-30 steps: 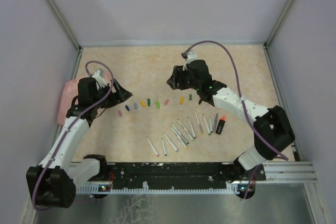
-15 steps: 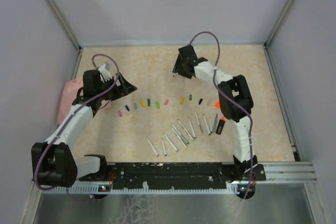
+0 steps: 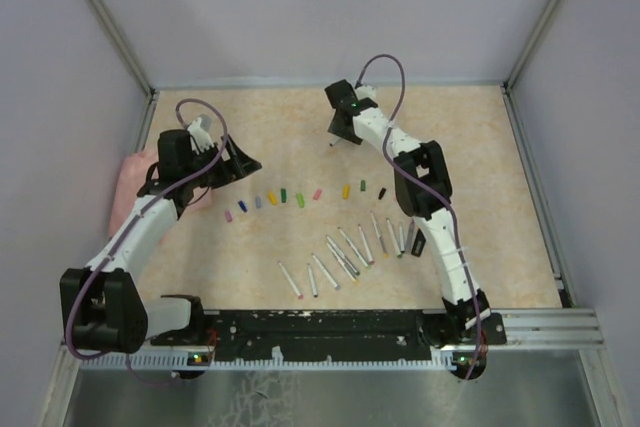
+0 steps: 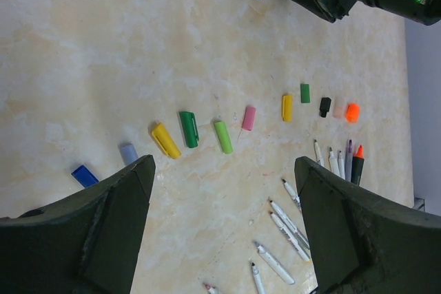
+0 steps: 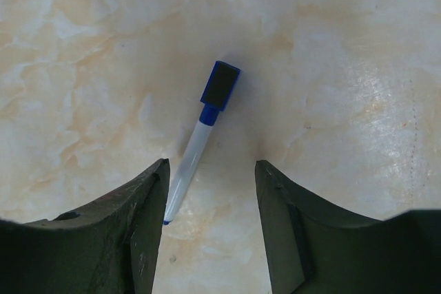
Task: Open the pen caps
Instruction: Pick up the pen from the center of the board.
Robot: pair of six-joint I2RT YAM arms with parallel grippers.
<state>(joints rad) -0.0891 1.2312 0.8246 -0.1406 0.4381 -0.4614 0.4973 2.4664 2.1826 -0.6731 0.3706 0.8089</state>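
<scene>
While both pincers stand apart and grip nothing, twelve loose caps (image 4: 249, 118) curve across the marbled beige bench (image 4: 103, 46) below the wide-spread left pincer (image 4: 224, 184). One blue-capped pen (image 5: 196, 149) lies slantwise between the fingers of the half-spread right pincer (image 5: 210, 170). Roughly ten uncapped pens (image 3: 324, 270) fan nearer. Pale lilac walls (image 3: 320, 7) enclose the bench.

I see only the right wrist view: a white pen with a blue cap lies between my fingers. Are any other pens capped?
Observer: None that I can see; the pens lie fanned on the table with bare tips.
Operator: And where are their caps?
Observer: The loose caps lie in a curved row beyond those pens, toward the far side.
Operator: Is the left gripper free?
Observer: Yes, the left gripper is open and holds nothing.
</scene>
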